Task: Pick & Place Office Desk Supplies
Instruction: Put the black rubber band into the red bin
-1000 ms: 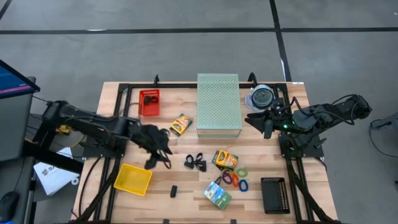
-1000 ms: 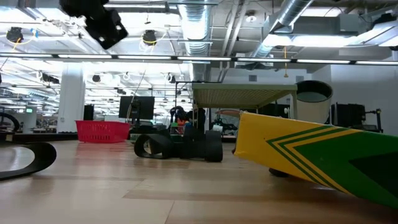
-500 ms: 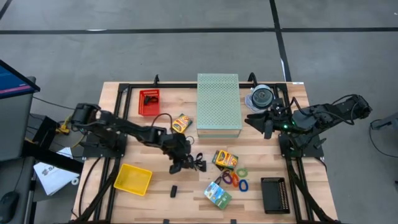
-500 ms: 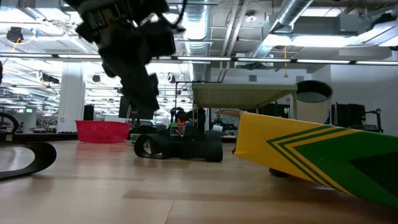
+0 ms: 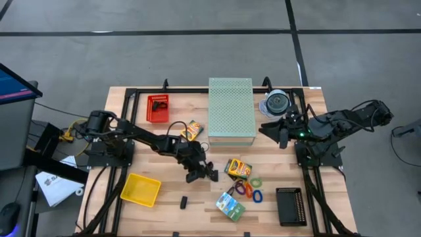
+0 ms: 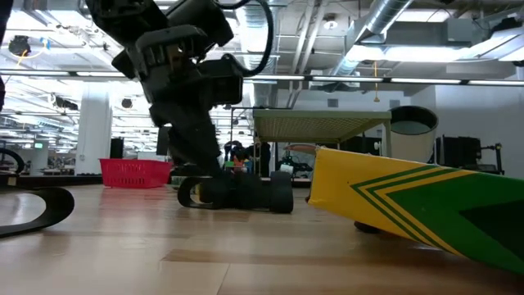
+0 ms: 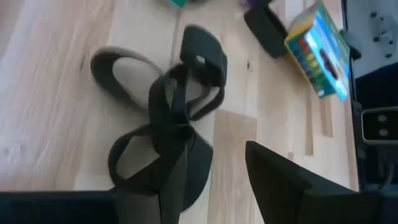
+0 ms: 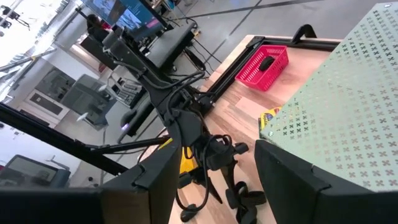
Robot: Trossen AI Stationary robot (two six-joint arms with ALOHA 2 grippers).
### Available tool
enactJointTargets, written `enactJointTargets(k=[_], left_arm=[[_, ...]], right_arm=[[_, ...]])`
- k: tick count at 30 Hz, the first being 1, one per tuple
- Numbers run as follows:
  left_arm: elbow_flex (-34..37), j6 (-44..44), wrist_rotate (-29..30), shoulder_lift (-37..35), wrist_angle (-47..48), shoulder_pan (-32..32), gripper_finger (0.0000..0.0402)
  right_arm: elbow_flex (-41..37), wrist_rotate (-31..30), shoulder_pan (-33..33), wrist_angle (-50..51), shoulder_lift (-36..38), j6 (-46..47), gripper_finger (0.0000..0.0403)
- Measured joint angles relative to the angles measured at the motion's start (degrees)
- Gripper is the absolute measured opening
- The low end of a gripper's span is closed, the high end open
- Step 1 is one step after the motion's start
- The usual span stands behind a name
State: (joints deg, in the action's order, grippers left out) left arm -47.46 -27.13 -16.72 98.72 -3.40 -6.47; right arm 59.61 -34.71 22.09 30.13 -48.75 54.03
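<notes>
At mid-table, the left gripper (image 5: 200,174) was lowered onto a black strap tied in bow-like loops. The left wrist view showed its fingers (image 7: 280,186) spread apart, one to each side of the strap, with nothing yet clamped. In the low view the gripper (image 6: 201,168) stood directly over the strap (image 6: 237,193), which rested on the wooden table (image 5: 164,197).

The right gripper (image 5: 283,128) waited near the table's far right corner, beside the pale green perforated box (image 5: 231,110), jaws apart and empty.

Status of the task, judged from the layout:

- Red basket (image 5: 157,108): held at least one dark item; its identity could not be told.
- Yellow tray (image 5: 141,189): appeared empty.
- Loose supplies not yet placed: the black strap, a small black piece (image 5: 184,202), the yellow-orange box (image 5: 191,130) by the perforated box, a second box (image 5: 238,168), the coloured elastic loops (image 5: 248,189) and the green-blue packet (image 5: 230,206).
- Black tray (image 5: 290,206) at the near right: contents not discernible.

Most of the sorting therefore seemed to remain. The step in hand looked to be closing on the strap.
</notes>
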Motion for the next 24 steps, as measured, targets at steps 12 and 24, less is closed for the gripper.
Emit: enactJointTargets(k=[12, 24], left_arm=[[-0.02, -0.31, 4.87, -0.02, 1.86, 0.18, 0.0159], [-0.03, 2.79, 5.95, -2.21, 2.28, 0.51, 0.0159]], right_arm=[[0.00, 0.21, 0.00, 0.90, 0.00, 0.02, 0.0202], [0.00, 0.21, 0.00, 0.94, 0.00, 0.47, 0.0202]])
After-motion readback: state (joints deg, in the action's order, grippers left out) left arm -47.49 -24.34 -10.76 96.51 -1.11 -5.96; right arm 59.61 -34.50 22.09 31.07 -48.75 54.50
